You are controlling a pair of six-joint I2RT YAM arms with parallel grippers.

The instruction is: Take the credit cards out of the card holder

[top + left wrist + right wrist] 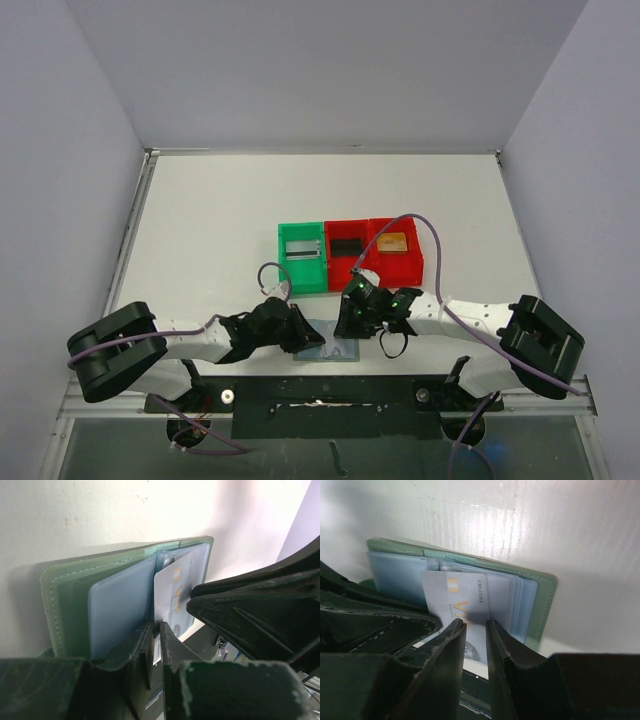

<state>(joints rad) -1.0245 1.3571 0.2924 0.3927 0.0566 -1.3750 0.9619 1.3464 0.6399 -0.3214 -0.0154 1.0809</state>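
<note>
1. The right gripper (pixel 476 630) points its fingertips down onto the near end of a credit card (pixel 450 595). The jaws stand narrowly parted and clamp nothing that shows; the card's printed face is visible through the gap.
2. That card lies partway out of its pocket. Its near end is under the right fingertips and its far end is tucked in the card holder (pixel 540 605), which lies open on the table (pixel 200 250) just beyond both sets of fingertips.
3. The left gripper (pixel 156 635) sits at the holder's near edge by the fold, just beside the right gripper. Its fingers are almost together with a pale sliver in the slit, and it cannot be told whether they clamp it.
4. With no pinch on the card, the pull would likely depend on friction. The tips could skid over the glossy plastic and leave the card half seated.
5. If the left gripper is not truly pinning the holder, the holder may slide along with the card, so nothing comes free.
6. Uneven pressure could skew the card and wedge a corner in the pocket.
7. The grippers work very close together, so a small sideways drift could knock them together or flip a panel shut.
</note>
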